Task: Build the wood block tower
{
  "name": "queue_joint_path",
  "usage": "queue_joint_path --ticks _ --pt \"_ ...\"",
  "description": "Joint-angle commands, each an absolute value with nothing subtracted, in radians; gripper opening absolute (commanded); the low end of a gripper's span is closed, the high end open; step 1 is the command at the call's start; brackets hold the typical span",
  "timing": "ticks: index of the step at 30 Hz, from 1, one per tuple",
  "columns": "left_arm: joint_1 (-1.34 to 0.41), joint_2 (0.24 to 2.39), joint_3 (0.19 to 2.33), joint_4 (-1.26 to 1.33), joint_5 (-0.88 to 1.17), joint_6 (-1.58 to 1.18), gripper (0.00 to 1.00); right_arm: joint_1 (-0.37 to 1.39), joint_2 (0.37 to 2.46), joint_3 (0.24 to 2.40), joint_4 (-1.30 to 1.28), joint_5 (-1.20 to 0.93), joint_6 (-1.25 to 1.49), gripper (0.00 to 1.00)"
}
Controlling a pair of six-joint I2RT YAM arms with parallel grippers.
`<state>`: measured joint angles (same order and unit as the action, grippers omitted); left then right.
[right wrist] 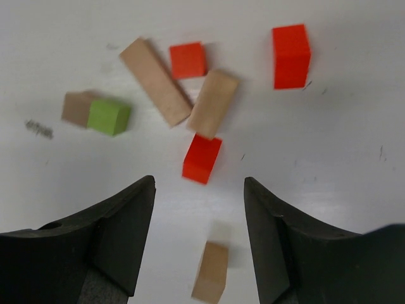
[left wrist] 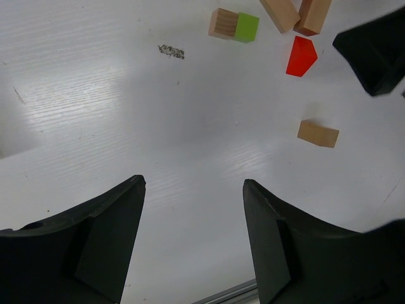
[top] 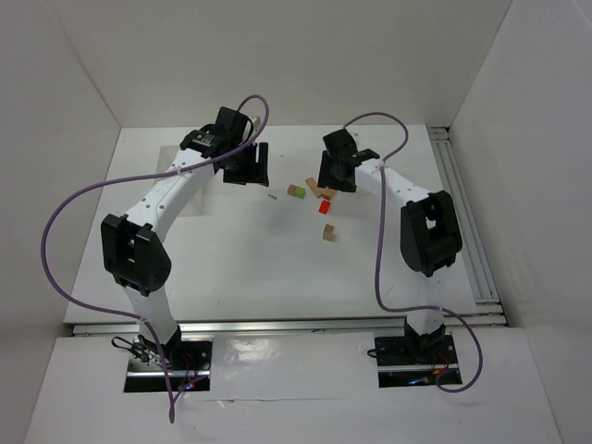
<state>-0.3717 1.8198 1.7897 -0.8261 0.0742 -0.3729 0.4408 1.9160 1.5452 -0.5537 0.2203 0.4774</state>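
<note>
Right wrist view has the right gripper (right wrist: 198,202) spread wide and empty, hovering over the blocks (right wrist: 166,94), which lie loose, mostly across the upper half of the frame, nothing stacked yet. A red block (right wrist: 202,158) sits just above the finger gap; to take it cleanly, drop straight, square the pads to its flat sides and spare the plank (right wrist: 212,103) at its upper edge. The left gripper (left wrist: 193,183) hangs open and empty over bare table (left wrist: 126,114). Pieces are matte, sharp-edged wood: grainy tan, painted red, one green block (right wrist: 109,117) butted against a tan cube (right wrist: 77,106) at left. One red piece may be a wedge; hard to tell.
</note>
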Motion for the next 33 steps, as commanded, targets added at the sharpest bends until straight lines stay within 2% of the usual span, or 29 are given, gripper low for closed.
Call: queue_joint_path --ticks 1,7,13,21,24,29,33 --pt "-0.376 1.812 1.838 -0.825 0.06 -0.38 0.75 0.403 2.034 1.633 -0.564 0.221 0.5 0.66" --pt "-0.376 1.803 1.838 -0.825 0.06 -0.38 0.75 0.371 2.16 1.767 -0.583 0.23 0.523 0.66" --pt "-0.376 1.773 1.79 -0.804 0.051 -0.39 0.75 0.353 2.191 1.755 -0.529 0.184 0.532 0.63" --pt "-0.376 1.782 1.79 -0.804 0.07 -0.39 0.75 0.353 2.21 1.746 -0.529 0.173 0.532 0.49" --pt "-0.376 1.792 1.79 -0.804 0.08 -0.39 0.75 0.353 2.201 1.746 -0.529 0.163 0.532 0.49" --pt "-0.385 1.801 1.79 -0.804 0.08 -0.39 0.75 0.353 2.212 1.756 -0.529 0.15 0.532 0.64" --pt "-0.385 1.81 1.79 -0.804 0.08 -0.39 0.75 0.353 2.23 1.767 -0.529 0.16 0.532 0.62"
